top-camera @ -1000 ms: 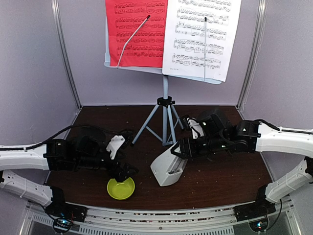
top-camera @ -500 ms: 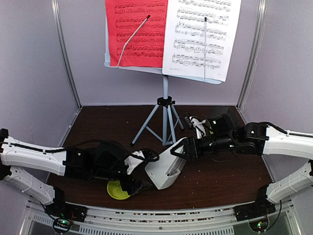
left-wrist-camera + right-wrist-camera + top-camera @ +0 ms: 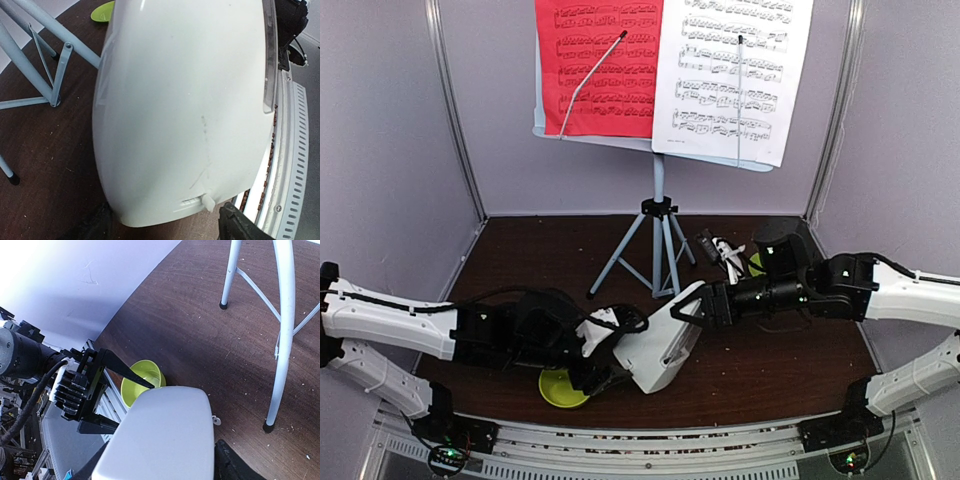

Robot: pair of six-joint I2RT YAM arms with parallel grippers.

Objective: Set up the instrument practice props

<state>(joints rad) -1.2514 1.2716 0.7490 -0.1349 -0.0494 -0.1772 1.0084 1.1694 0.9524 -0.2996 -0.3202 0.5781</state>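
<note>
Red sheet [image 3: 600, 60] and white sheet [image 3: 735, 70] sit on the music stand [image 3: 658, 190]. The unplaced metronome [image 3: 660, 350] tilts in the right claw [image 3: 705, 305]'s pinch; the left claw [image 3: 612, 356] gapes around its base.

Metronome [image 3: 185, 110] smooth glossy plastic, table [image 3: 200, 315] dark matt wood w/ grain, stand legs [image 3: 285, 315] painted metal

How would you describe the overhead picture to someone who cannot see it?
A tilted pale-grey metronome sits between two robot hands: the right hand grips its upper end and the left hand brackets its lower end. Behind stands a tripod music stand carrying a red sheet and a white sheet; a lime-green bowl lies near the left hand.
</note>
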